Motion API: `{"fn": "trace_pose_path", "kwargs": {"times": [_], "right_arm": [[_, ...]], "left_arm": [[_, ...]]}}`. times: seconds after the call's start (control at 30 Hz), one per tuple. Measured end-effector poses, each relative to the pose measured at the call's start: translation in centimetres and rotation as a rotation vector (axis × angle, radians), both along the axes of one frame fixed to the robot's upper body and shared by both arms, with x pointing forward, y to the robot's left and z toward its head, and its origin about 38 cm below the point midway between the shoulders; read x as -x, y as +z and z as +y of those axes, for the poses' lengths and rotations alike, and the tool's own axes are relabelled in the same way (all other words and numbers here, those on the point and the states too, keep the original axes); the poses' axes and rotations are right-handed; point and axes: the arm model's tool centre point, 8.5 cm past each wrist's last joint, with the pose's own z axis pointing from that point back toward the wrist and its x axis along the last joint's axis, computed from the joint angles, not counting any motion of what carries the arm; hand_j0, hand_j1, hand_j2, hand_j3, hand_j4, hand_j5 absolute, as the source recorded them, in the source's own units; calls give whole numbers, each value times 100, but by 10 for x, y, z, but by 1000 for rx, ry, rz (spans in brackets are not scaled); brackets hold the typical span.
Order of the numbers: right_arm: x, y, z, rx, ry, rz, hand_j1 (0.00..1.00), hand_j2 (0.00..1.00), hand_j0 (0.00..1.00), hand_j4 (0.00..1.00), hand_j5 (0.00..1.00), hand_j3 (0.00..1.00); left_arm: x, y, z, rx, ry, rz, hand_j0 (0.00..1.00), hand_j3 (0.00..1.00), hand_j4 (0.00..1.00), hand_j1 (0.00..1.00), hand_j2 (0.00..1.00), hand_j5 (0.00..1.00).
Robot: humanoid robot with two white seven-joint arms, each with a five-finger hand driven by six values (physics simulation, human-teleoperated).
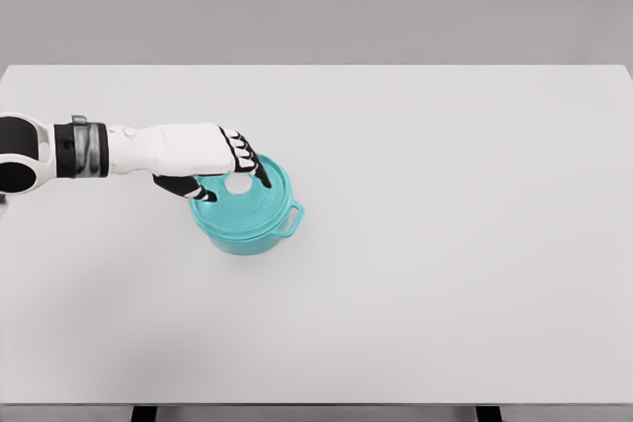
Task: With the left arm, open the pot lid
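Note:
A small teal pot (247, 229) with a side handle (295, 216) stands on the white table, left of the middle. Its teal lid (249, 203) sits on top and carries a white knob (238, 185). My left hand (229, 173) reaches in from the left edge and hovers right over the lid. Its fingers curl down around the white knob, with the thumb on the near side. The lid still rests flat on the pot. The right arm does not show.
The white table (445, 244) stretches wide to the right and toward the front edge. Two dark table legs (144, 413) show below the front edge. A plain grey wall stands behind.

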Motion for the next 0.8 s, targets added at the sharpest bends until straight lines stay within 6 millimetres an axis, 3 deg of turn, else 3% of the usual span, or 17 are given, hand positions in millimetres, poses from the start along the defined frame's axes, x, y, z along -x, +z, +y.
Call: {"fn": "trace_pose_path", "kwargs": {"times": [0.2, 0.27, 0.33, 0.43, 0.67, 0.8], "right_arm": [[0, 0, 0, 0, 0, 0, 100, 100, 100, 100, 100, 100], [0, 0, 0, 0, 0, 0, 100, 100, 100, 100, 100, 100], [0, 0, 0, 0, 0, 0, 100, 100, 100, 100, 100, 100], [0, 0, 0, 0, 0, 0, 100, 100, 100, 100, 100, 100], [0, 0, 0, 0, 0, 0, 100, 100, 100, 100, 100, 100], [0, 0, 0, 0, 0, 0, 100, 100, 100, 100, 100, 100]], "left_arm": [[1, -2, -1, 1, -1, 5, 73, 73, 73, 73, 73, 73], [1, -2, -1, 1, -2, 5, 68, 68, 68, 68, 68, 68], [1, -1, -1, 1, -2, 3, 52, 52, 52, 52, 52, 52], [0, -1, -1, 0, -2, 2, 45, 45, 45, 45, 45, 45], [-2, 6, 2, -1, 4, -12, 39, 39, 39, 39, 39, 39], [-3, 14, 24, -23, 46, -27, 39, 39, 39, 39, 39, 39]]}}
